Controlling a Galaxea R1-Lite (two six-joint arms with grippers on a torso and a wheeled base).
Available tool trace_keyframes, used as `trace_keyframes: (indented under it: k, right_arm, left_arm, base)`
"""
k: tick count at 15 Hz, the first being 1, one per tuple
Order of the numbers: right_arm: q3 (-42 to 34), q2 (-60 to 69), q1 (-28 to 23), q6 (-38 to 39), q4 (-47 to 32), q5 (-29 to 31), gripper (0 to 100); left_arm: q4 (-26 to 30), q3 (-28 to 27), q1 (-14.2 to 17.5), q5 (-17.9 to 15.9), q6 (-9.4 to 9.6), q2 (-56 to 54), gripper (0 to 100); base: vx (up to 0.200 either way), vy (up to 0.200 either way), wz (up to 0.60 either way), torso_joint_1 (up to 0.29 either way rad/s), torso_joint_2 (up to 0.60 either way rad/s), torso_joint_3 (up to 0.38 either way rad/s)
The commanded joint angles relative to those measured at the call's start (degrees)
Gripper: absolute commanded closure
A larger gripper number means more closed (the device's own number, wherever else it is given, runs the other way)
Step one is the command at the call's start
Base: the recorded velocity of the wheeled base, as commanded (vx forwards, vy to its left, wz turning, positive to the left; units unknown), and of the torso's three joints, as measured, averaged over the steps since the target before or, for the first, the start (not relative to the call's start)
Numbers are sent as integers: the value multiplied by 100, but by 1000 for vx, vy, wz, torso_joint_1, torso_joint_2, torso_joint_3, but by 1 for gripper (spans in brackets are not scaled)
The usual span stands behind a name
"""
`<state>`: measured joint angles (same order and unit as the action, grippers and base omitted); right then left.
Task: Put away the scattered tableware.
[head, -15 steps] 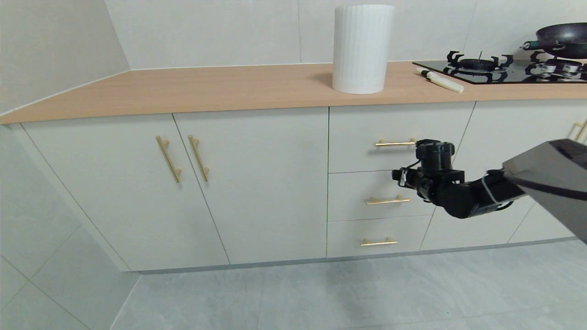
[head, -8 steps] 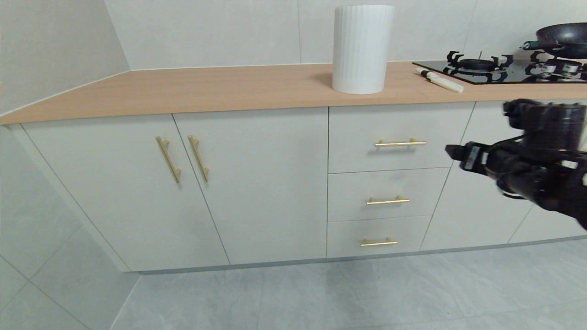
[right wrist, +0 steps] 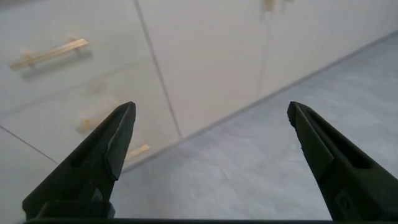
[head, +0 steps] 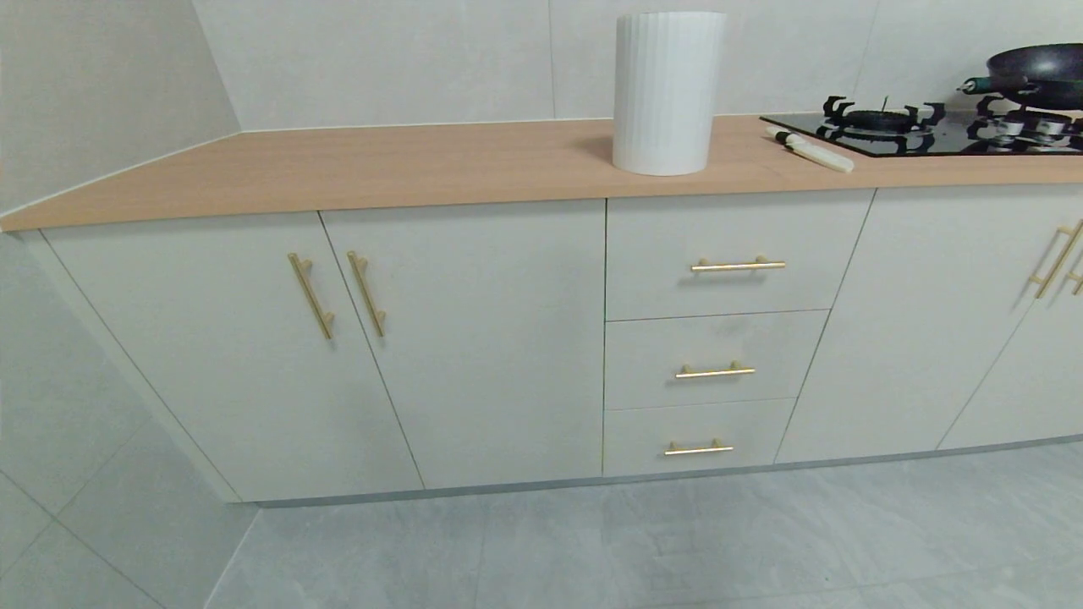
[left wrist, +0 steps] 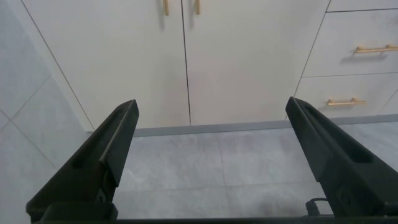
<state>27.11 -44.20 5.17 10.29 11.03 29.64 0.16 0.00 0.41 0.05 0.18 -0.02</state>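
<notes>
Clearly, left tool [left wrist: 210,104] and right tool [right wrist: 210,106] gaped empty, so I favoured approaching the utensil [head: 812,150] on the desk [head: 423,165] squarely.

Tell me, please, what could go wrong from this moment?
1. The utensil lies near the front edge of the counter; a poor grasp might push it off.
2. The tall white cylinder stands near it, so a reaching arm might tip it.
3. All three drawers are shut, and their handles are thin and easy to miss.

pan [head: 1036,63] cut by right edge, pale utensil [head: 810,149] perhaps a knife
</notes>
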Motion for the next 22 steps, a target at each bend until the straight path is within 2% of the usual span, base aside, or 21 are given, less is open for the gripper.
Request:
trace_keyframes:
  k: [1,3,5,7,9,12,13,16,19,22]
  right_arm:
    - [-523,2302,-183,-115,-1349,-133,0]
    - [-584,2750,-209,-124,-1727,-133,0]
    - [-936,3673,-570,-220,-2193,-169,0]
    - [-1340,4324,-587,-695,-2184,-72,0]
    - [-1507,4420,-552,-695,-2158,394,0]
    - [-1692,4420,-552,-651,-2070,447,0]
    - [-1850,4420,-552,-669,-1929,271,0]
    - [-2518,4420,-543,-827,-1244,-1751,0]
    - [-2579,4420,-543,-809,-1147,-2559,0]
    - [-2579,4420,-543,-818,-1138,-2691,0]
  left_arm:
    - [2,0,2,4,-1,2,0]
    - [2,0,2,4,-1,2,0]
    - [-7,0,2,4,-1,2,0]
    - [-7,0,2,4,-1,2,0]
    - [-7,0,2,4,-1,2,0]
    - [2,0,2,4,-1,2,0]
    - [-7,0,2,4,-1,2,0]
    - [-7,0,2,4,-1,2,0]
    - [2,0,2,4,-1,2,0]
    - [2,0,2,4,-1,2,0]
  base:
    - [0,0,0,0,0,0]
    - [0,0,0,0,0,0]
    - [0,0,0,0,0,0]
    - [0,0,0,0,0,0]
    - [0,0,0,0,0,0]
    - [0,0,0,0,0,0]
    - [0,0,0,0,0,0]
    - [0,0,0,0,0,0]
    - [0,0,0,0,0,0]
    - [0,0,0,0,0,0]
